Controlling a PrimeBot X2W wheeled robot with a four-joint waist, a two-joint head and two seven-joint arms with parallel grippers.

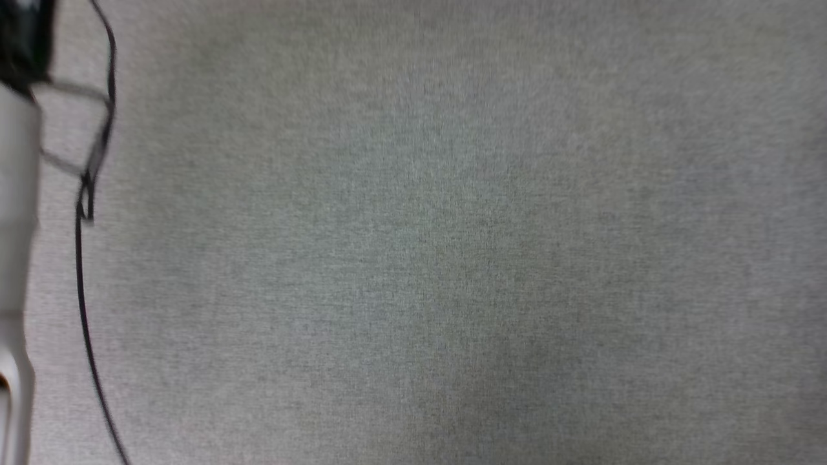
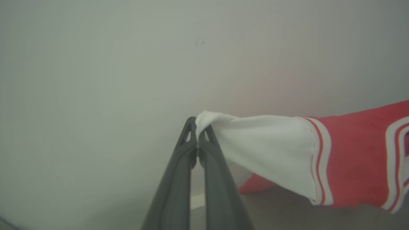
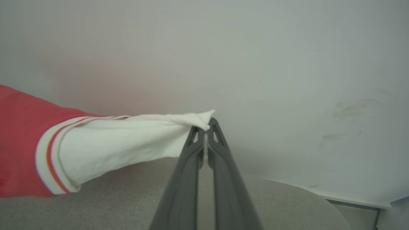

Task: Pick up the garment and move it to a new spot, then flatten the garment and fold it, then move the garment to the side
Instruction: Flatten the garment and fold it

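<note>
The garment [image 2: 351,159] is a red jersey with white short sleeves and red-and-white striped trim. In the left wrist view my left gripper [image 2: 198,125] is shut on the tip of one white sleeve [image 2: 265,143], and the shirt stretches off to the right, lifted off the grey surface. In the right wrist view my right gripper [image 3: 207,125] is shut on the tip of the other white sleeve [image 3: 127,140], with the red body [image 3: 19,143] trailing to the left. The head view looks down on grey fabric, with a pale forearm [image 1: 14,213] at its left edge.
A pale wall [image 3: 287,64] stands close behind both grippers. The grey fabric surface [image 1: 439,258] spreads wide below. A thin black cable [image 1: 84,258] hangs beside the forearm. A white baseboard [image 3: 351,198] runs along the wall's foot at the right.
</note>
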